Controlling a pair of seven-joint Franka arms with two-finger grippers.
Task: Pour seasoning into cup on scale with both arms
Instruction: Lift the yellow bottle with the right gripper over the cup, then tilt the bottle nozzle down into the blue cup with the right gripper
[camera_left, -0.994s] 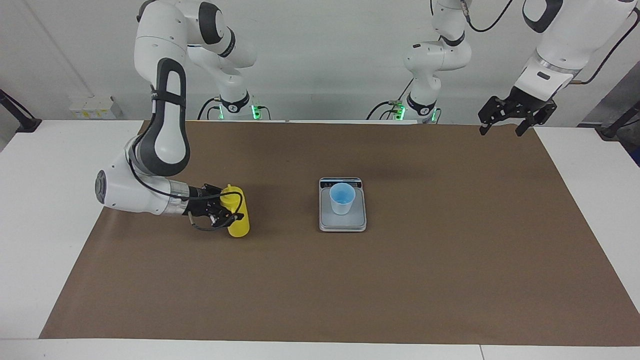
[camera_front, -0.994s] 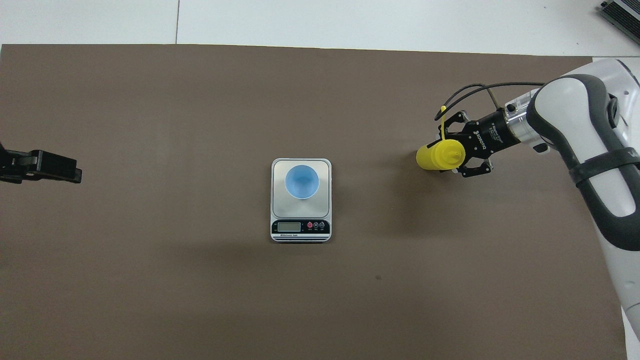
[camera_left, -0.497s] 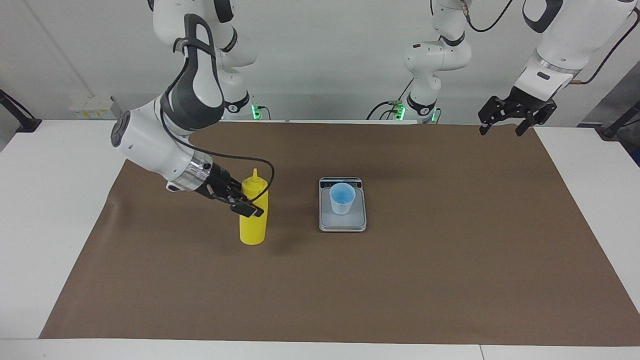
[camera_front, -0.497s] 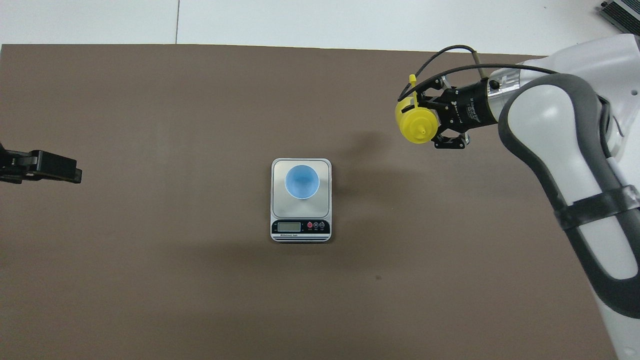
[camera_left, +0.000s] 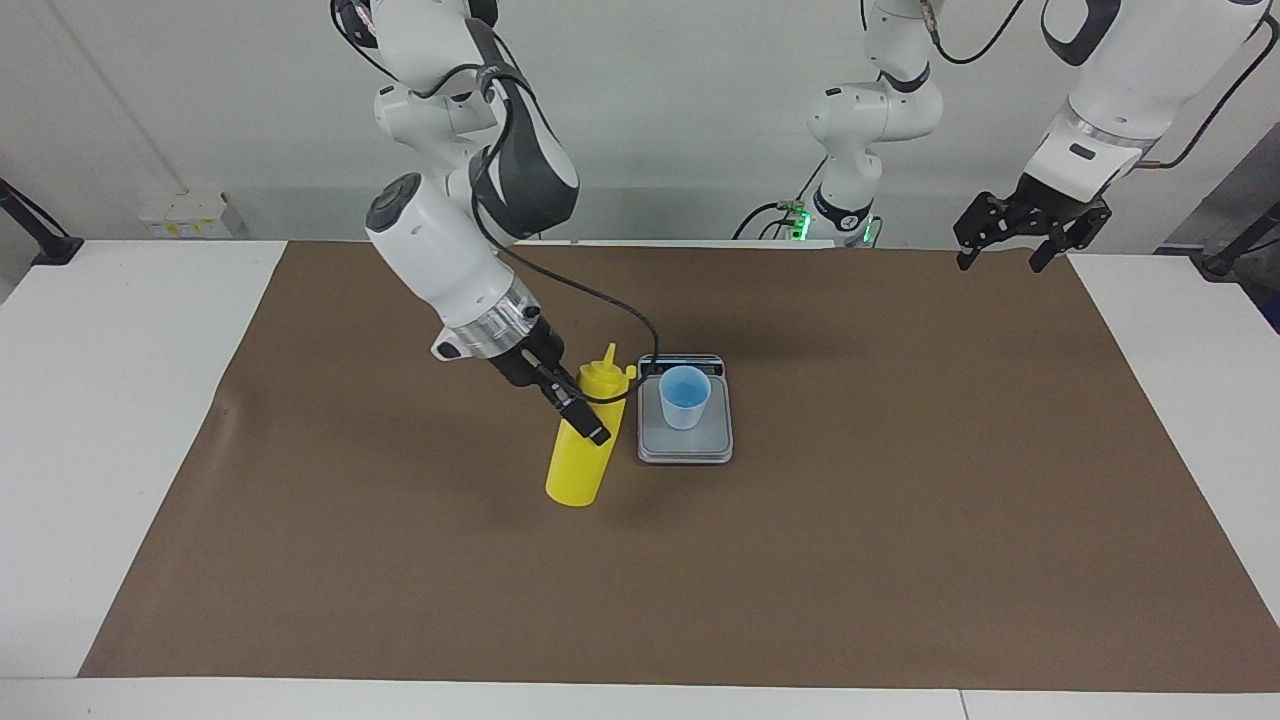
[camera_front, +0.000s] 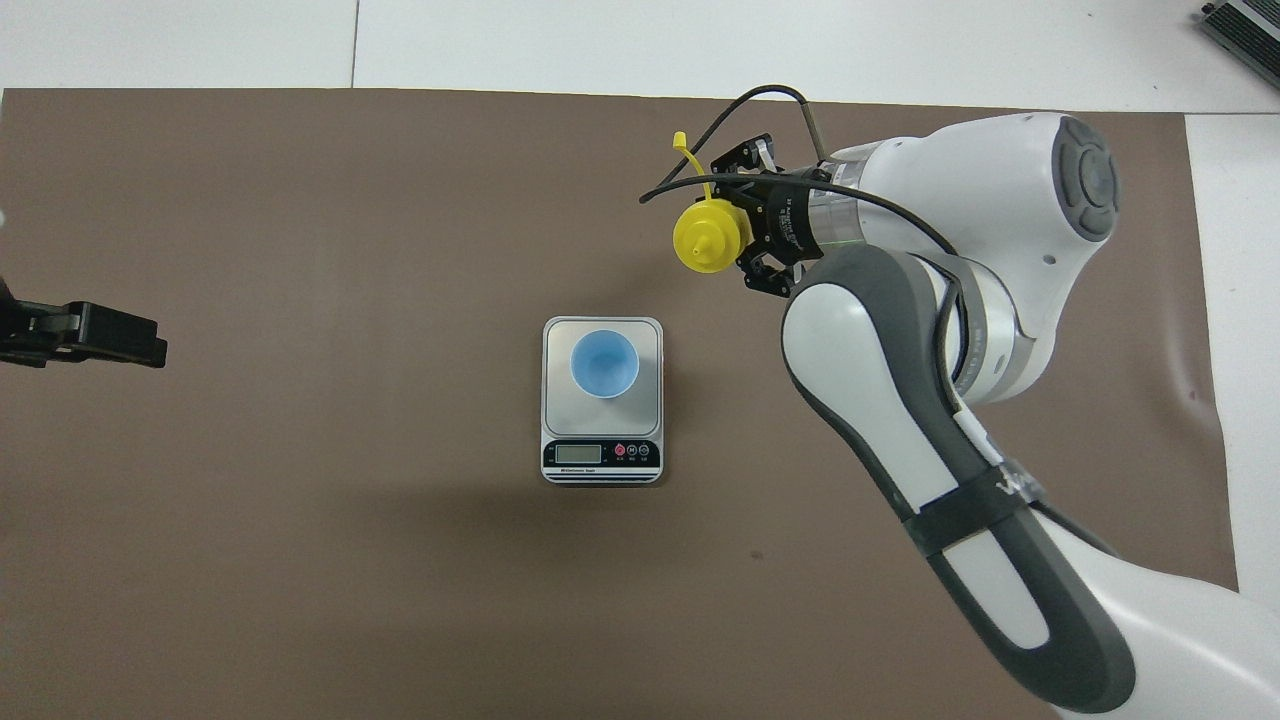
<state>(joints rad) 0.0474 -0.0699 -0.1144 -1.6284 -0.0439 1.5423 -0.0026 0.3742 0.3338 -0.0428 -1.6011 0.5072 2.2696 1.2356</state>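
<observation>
My right gripper (camera_left: 578, 412) is shut on the yellow seasoning bottle (camera_left: 583, 445). It holds the bottle nearly upright, leaning a little with its nozzle toward the scale, over the brown mat just beside the scale. In the overhead view the bottle's cap (camera_front: 712, 237) shows between the gripper's fingers (camera_front: 757, 280), with the small tip cap hanging off on its tether. The light blue cup (camera_left: 685, 398) (camera_front: 604, 364) stands upright on the silver-grey scale (camera_left: 700, 447) (camera_front: 600, 462) at mid-table. My left gripper (camera_left: 1003, 262) (camera_front: 85, 335) is open and empty, waiting high over the middle of the mat's edge at the left arm's end.
A brown mat (camera_left: 900, 520) covers most of the white table. A black cable loops from the right wrist over the bottle toward the scale. The scale's display strip faces the robots.
My right arm has carried the bottle from the right arm's end of the mat to beside the scale, keeping it nearly upright. The left arm has barely moved.
</observation>
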